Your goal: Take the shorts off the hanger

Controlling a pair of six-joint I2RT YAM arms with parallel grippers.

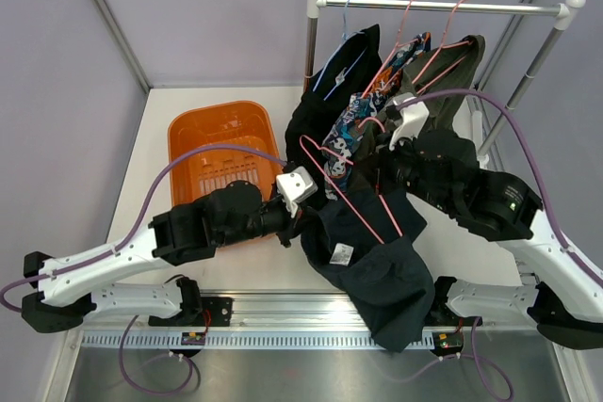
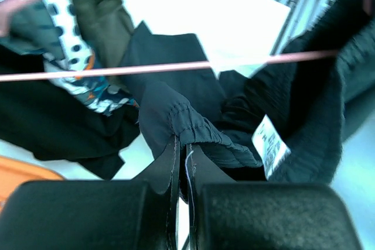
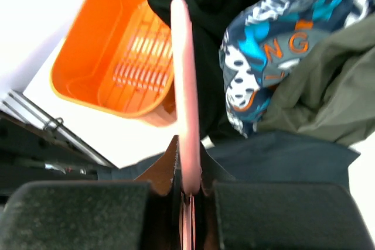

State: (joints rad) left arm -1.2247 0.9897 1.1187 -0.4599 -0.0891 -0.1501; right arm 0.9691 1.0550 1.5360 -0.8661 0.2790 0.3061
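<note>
The dark navy shorts (image 1: pixel 377 265) hang low over the table's front, partly still on a pink hanger (image 1: pixel 350 185). My left gripper (image 1: pixel 300 218) is shut on their gathered waistband (image 2: pixel 176 115), with the pink hanger bar (image 2: pixel 176 69) just beyond and a white label (image 2: pixel 270 144) to the right. My right gripper (image 1: pixel 384 159) is shut on the pink hanger (image 3: pixel 186 86), the rod pinched between the jaws. The black shorts on a light-blue hanger (image 1: pixel 344 72), the patterned shorts (image 1: pixel 363 115) and the olive shorts (image 1: pixel 464 63) hang on the rack.
An orange basket (image 1: pixel 224 152) stands at the left of the table and shows in the right wrist view (image 3: pixel 105 57). The metal clothes rack (image 1: pixel 443 7) stands at the back right. Purple cables loop over both arms.
</note>
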